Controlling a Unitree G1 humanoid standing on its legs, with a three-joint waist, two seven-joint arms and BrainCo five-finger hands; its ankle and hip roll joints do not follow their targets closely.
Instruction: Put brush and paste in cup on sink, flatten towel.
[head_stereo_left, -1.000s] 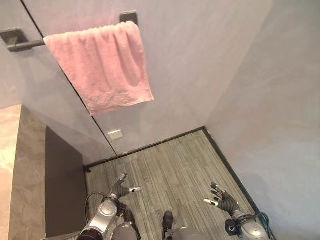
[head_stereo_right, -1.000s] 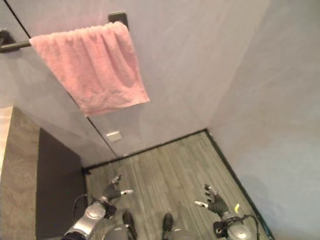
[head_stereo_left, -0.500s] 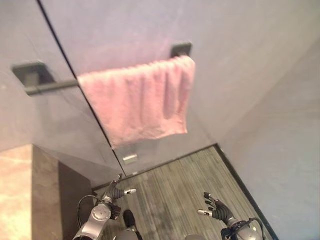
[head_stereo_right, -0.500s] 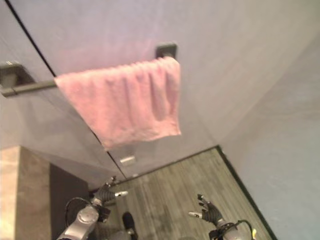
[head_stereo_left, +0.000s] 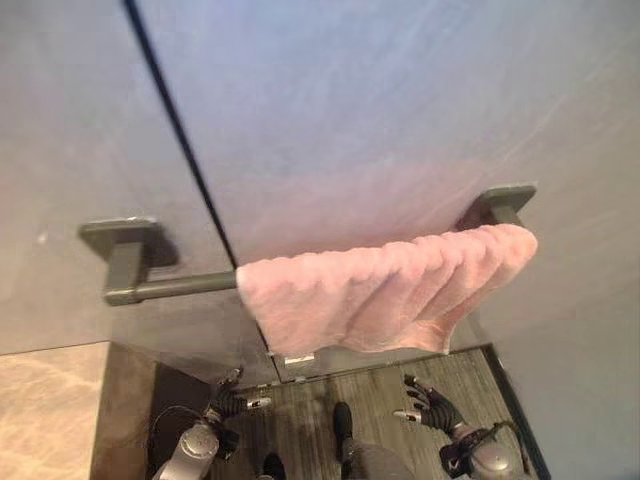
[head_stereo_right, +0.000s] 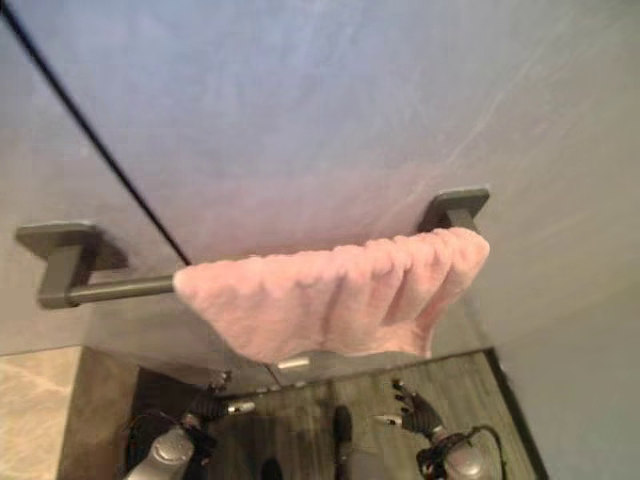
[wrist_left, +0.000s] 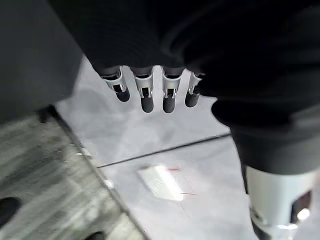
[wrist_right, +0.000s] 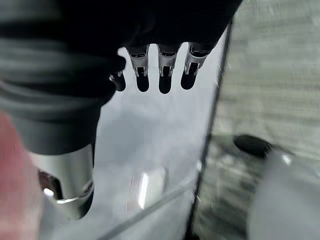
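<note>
We saw the left hand (head_stereo_left: 232, 398) and right hand (head_stereo_left: 432, 408) low over the floor (head_stereo_left: 380, 380), fingers spread and relaxed, holding nothing. Above them the pink towel (head_stereo_left: 385, 290) hung bunched on the dark wall bar (head_stereo_left: 170, 286).

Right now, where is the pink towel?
The pink towel hangs bunched toward the right end of the dark wall bar, above both of the robot's hands.

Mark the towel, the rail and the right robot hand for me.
towel (head_stereo_left: 380, 295): left eye view, middle of the hanging cloth.
rail (head_stereo_left: 185, 285): left eye view, bare bar left of the cloth.
right robot hand (head_stereo_left: 432, 409): left eye view, palm.
</note>
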